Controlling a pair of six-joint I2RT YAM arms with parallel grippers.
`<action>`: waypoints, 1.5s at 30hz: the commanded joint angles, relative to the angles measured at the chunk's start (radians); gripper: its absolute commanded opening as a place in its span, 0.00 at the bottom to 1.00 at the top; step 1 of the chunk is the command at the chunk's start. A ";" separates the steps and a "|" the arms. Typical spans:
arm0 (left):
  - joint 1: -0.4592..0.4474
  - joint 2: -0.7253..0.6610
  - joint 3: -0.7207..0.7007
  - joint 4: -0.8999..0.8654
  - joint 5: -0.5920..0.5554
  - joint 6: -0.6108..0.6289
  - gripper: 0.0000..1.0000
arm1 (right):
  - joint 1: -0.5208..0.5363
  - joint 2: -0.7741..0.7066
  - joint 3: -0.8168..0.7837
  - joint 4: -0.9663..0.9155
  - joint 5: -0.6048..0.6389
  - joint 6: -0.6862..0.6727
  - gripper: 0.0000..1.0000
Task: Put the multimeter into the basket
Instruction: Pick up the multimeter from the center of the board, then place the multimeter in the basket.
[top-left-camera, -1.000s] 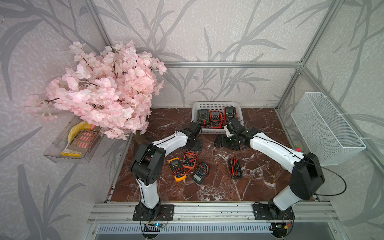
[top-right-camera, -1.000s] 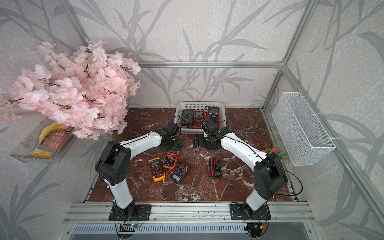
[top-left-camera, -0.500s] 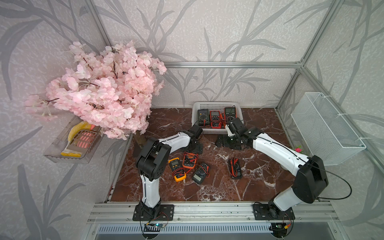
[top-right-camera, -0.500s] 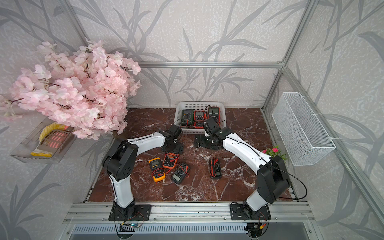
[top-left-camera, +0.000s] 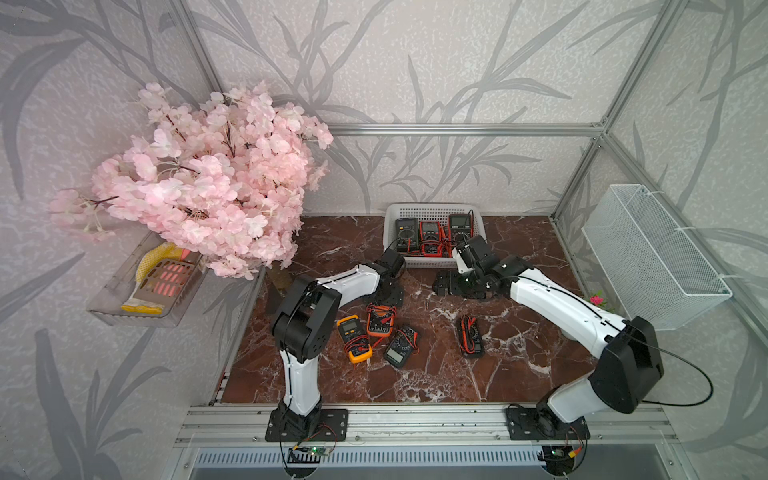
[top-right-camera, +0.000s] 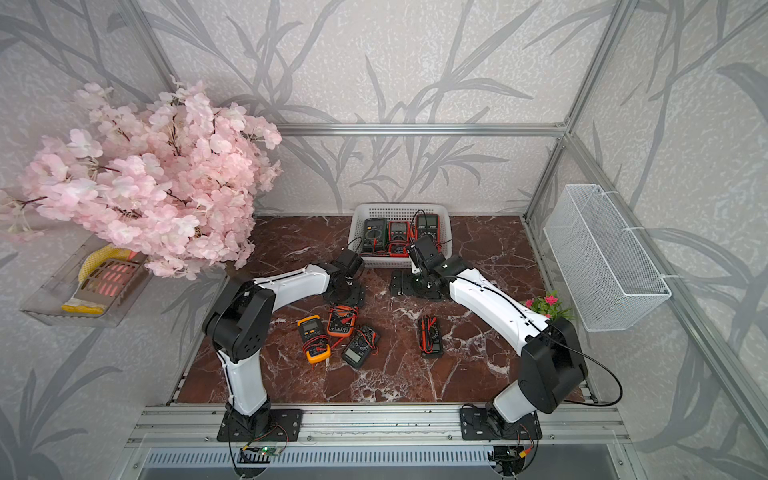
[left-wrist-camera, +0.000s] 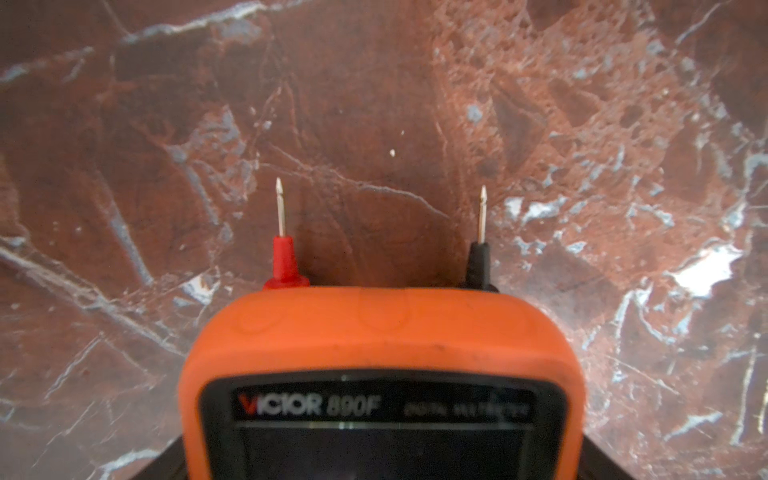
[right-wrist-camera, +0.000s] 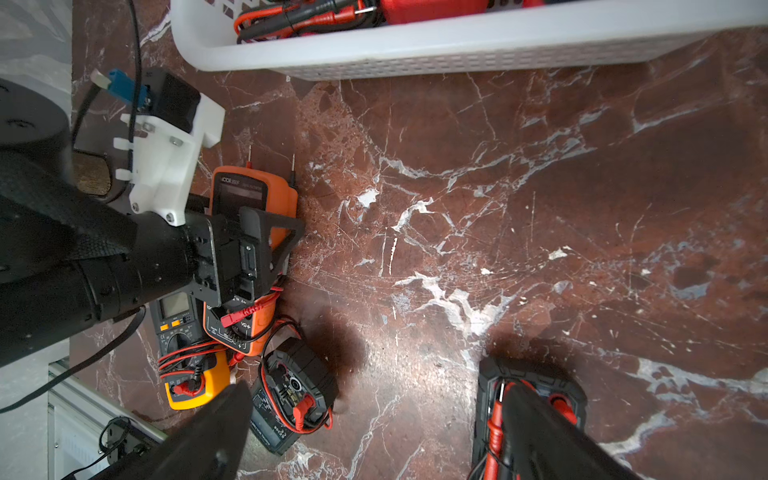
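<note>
A pink blossom branch (top-left-camera: 199, 183) is spreading out from the left wall, overhanging a clear shelf (top-left-camera: 133, 318) that is holding something yellow (top-left-camera: 151, 259), possibly a banana. A white wire-mesh bin (top-left-camera: 648, 257) is hanging on the right wall, with a small pink flower (top-left-camera: 597, 299) peeking out just beside it. A red marble tabletop (top-left-camera: 519, 374) is lying inside the aluminium frame (top-left-camera: 457, 129).

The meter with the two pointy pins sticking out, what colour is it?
Orange, with a black front. The multimeter shows best in the left wrist view.
</note>
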 joint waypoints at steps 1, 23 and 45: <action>-0.001 -0.060 0.046 -0.023 -0.006 -0.018 0.55 | -0.019 -0.035 -0.001 0.006 -0.020 -0.019 0.99; -0.001 -0.146 0.326 -0.162 -0.032 -0.015 0.40 | -0.159 -0.070 0.038 0.069 -0.151 0.023 0.99; -0.002 -0.182 0.175 -0.055 0.006 -0.135 0.40 | -0.211 -0.088 0.011 0.070 -0.182 0.016 0.99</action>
